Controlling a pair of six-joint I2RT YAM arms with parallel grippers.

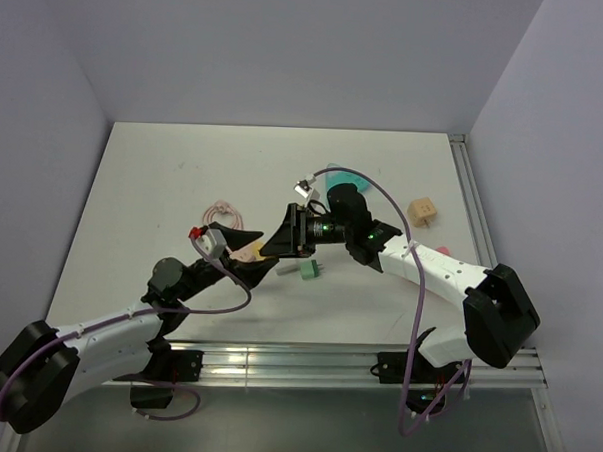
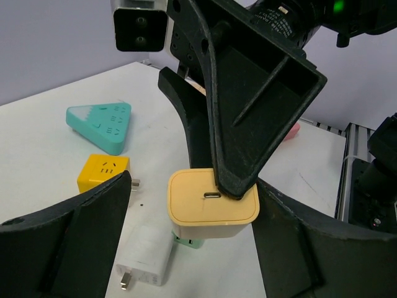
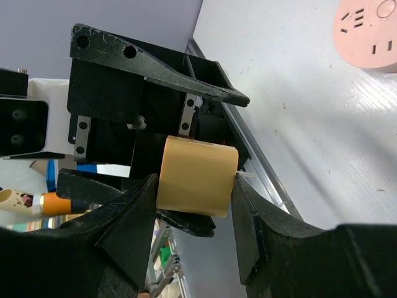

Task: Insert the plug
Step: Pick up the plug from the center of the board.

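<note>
**Plug is held in the right gripper while the left closes around it**

The plug is held above the table near the middle, at the spot where the two arms meet. The right gripper holds it. In the left wrist view it is the cream-yellow block; a mint-green sliver of another plug shows under its edge.

That block — rounded, with a small slot port on its face — is in the right gripper. Its two fingers press on opposite sides and pinch the block above the table. The left gripper stands around the same block with its fingers spread, one on each side. A clear gap shows on one side; on the other I cannot tell whether the finger touches.

Possible sockets sit apart on the table: a teal triangular socket block, a yellow cube with a socket face, and a pink round socket piece. A white block lies near the yellow cube.

Judged from this, the task proper is under way. The plug is picked up, but not turned prongs-first toward any socket, and not seated. Much is left — pass the plug to the left gripper, line up its prongs with a socket and press it home. The pictures do not say which socket is meant.
</note>
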